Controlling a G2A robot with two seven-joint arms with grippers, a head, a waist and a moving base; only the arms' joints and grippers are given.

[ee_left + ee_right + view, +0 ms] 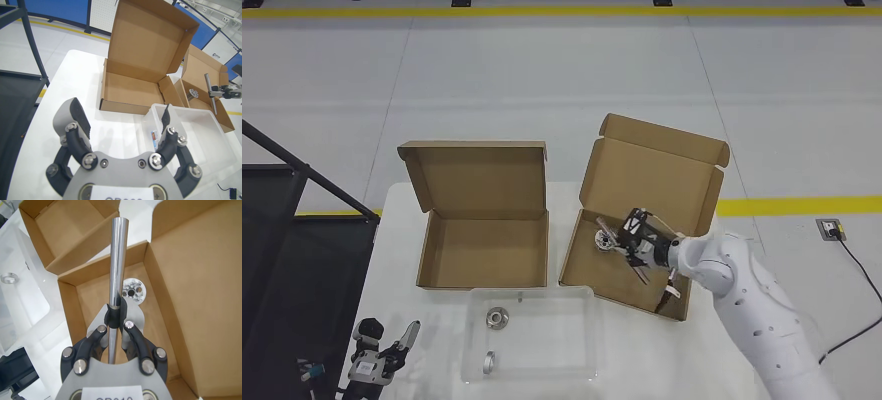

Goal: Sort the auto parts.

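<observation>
My right gripper (115,313) is shut on a polished steel rod (117,262), holding it over the right cardboard box (587,262). The same rod (210,91) shows slanted above that box (225,121) in the left wrist view. A round metal flange (134,291) with holes lies on the box floor just beyond the fingers; it is the flange (602,240) in the top view. My left gripper (124,115) stands open and empty above the table's near-left corner, beside the clear tray (587,300). Two metal rings (498,318) (489,361) lie in the tray.
The left cardboard box (432,265) stands open with nothing in it, its lid raised at the back. A black metal rack (282,230) stands left of the white table (397,250). The right box lid (652,180) leans back behind the right arm.
</observation>
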